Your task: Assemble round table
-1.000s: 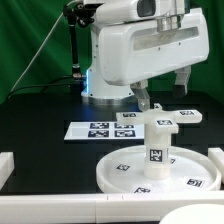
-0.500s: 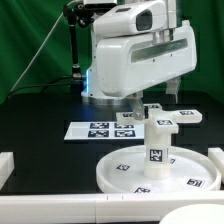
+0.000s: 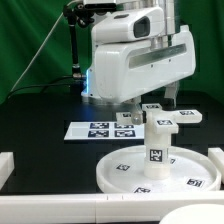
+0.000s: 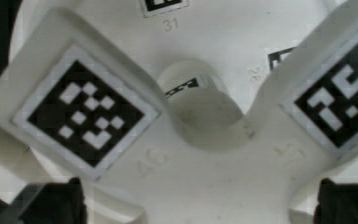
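Observation:
The large round disc (image 3: 110, 178) lies flat at the front of the black table. The short thick leg (image 3: 157, 152) stands upright on its middle, with the cross-shaped foot piece (image 3: 160, 121) on top. My gripper (image 3: 157, 104) hangs just above and behind the foot piece, jaws open wide. In the wrist view the foot piece (image 4: 87, 105) fills the frame, with two tagged arms and a round hub between them. My gripper (image 4: 197, 205) straddles it, and the dark fingertips (image 4: 48, 205) stand at either side, apart from the white plastic. Nothing is held.
The marker board (image 3: 98, 130) lies behind the disc, near the arm's base. White blocks stand at the exterior view's left edge (image 3: 5, 165) and right edge (image 3: 216, 155). A white rail (image 3: 100, 212) runs along the front. A green backdrop stands behind.
The arm's wrist and body have shifted toward the exterior view's left and turned above the foot piece. The disc, leg and foot piece have not moved.

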Motion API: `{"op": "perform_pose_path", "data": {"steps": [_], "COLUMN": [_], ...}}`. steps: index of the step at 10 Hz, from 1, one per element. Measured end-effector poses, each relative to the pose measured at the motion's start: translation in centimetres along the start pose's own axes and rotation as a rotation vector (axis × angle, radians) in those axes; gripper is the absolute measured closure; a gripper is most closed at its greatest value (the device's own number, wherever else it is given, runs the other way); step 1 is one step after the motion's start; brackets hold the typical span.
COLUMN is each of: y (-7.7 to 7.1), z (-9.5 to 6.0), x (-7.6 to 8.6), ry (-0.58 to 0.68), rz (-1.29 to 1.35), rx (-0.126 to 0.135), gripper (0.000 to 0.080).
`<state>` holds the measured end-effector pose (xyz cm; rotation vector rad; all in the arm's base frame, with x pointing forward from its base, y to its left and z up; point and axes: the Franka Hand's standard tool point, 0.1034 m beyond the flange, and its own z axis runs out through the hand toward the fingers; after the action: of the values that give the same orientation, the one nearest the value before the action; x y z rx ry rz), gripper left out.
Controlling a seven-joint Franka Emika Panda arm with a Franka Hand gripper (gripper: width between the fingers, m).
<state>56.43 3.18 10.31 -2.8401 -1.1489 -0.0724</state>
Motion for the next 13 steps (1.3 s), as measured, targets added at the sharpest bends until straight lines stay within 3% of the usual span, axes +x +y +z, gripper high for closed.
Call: {"op": "perform_pose_path", "data": {"steps": [5, 6, 9, 13], "y": [0.07, 0.08, 0.11, 0.07], "z": [0.50, 0.51, 0.49, 0.45], "x": [-0.28, -0.30, -0.32, -0.36], "ry": [-0.007, -0.008, -0.007, 0.007], "rz": [0.008, 0.009, 0.042, 0.478], "rx": [0.005, 0.005, 0.004, 0.011], "gripper": [0.0151, 0.0284, 0.0354, 0.0354]}}
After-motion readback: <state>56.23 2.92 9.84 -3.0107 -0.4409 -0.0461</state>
